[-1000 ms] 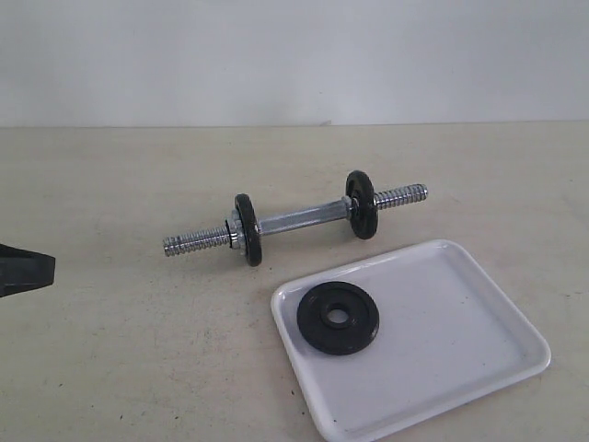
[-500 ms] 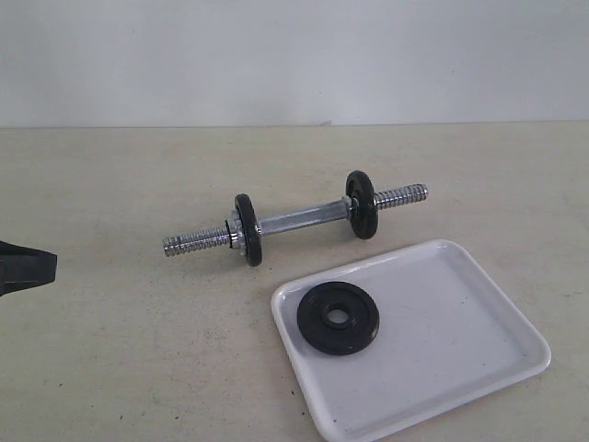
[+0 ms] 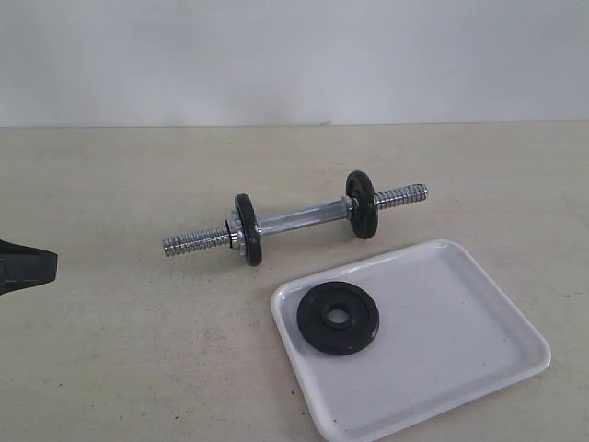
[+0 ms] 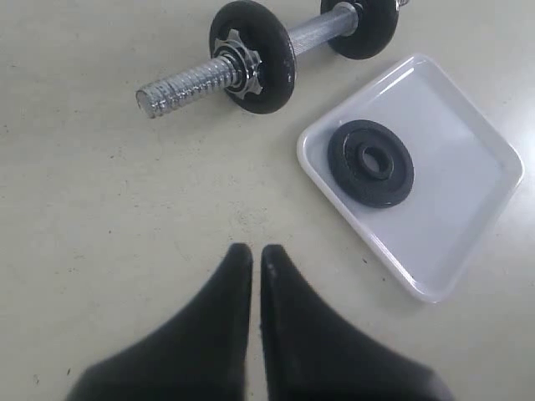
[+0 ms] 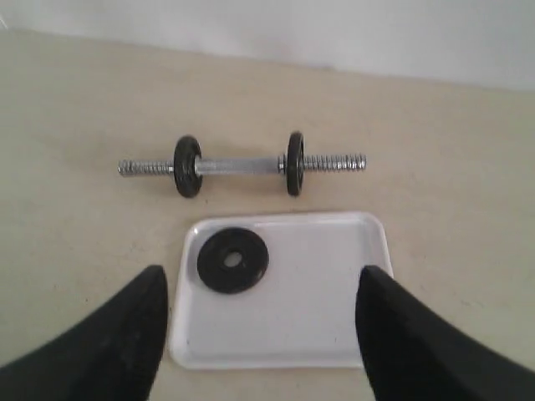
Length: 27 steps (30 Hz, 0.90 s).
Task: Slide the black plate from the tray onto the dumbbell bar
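Plate [image 3: 338,318], black and round with a centre hole, lies flat in a white tray [image 3: 460,322], at the tray's left end as the exterior view shows it. It sits close to the rim on that side. Any marking on its face is too blurred to read.

Left gripper [image 4: 256,251]: its two black fingers [image 4: 226,292] are pressed together with only a thin seam between them, and nothing is clamped in them. The tips hang over bare table [image 3: 120,368] and touch neither tray nor bar. In the exterior view only its dark tip shows, at the far left edge, well apart from the plate.

Right gripper [image 5: 261,274]: its fingers stand wide apart, hold nothing and touch nothing. The right wrist view shows the tray and plate in the space between the two fingers, farther off and lower down, with the plate nearer one finger than the other. The exterior view does not show this gripper.

Bar [image 3: 299,220], chrome with threaded ends, lies on the table just behind the tray and does not touch it. It carries two small black discs [image 3: 248,229], one toward each end, leaving both threaded ends bare.
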Motion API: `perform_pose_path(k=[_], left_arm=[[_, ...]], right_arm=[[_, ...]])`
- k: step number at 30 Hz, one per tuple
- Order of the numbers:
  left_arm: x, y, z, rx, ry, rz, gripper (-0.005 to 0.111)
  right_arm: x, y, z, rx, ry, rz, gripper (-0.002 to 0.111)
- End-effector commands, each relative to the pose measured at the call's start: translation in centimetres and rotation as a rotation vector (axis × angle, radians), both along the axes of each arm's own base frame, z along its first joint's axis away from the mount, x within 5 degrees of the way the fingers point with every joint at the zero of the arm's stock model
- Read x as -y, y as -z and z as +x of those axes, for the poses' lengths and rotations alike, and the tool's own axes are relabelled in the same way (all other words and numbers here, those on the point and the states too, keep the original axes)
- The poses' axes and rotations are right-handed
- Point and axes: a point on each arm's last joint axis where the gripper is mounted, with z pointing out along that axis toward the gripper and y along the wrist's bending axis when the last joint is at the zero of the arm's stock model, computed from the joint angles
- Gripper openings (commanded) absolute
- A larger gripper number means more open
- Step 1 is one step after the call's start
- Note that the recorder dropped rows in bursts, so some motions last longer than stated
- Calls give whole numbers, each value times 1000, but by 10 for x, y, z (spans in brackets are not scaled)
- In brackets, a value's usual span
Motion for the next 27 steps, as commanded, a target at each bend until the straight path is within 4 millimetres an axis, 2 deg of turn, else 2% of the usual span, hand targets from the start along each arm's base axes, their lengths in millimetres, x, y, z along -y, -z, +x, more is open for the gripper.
perform_pose_path(k=[1,4,6,7,12,15,20,23,27], left_arm=[[1,1,0,-3,0,-9,4],[1,1,0,-3,0,-9,4],[1,1,0,-3,0,-9,4],[1,1,0,-3,0,-9,4],[1,1,0,-3,0,-9,4],[1,1,0,-3,0,-9,4],[-2,10,-1,-8,-34,5,4],[-2,10,-1,-7,-50,-9,4],[-2,10,-1,-4,-53,-5,4]], right_arm=[[2,11,35,-148,8,-36,59],[4,20,55,-227,24,-41,59],[4,29,63,-277,22,-40,52],[3,34,66,-299,21,-39,46],[3,66,72,-415,5,-53,2],[4,85,72,-453,-4,-65,1],[5,93,79,-379,-5,-85,1],[4,98,86,-309,11,-65,1],[6,102,93,-132,68,-33,0]])
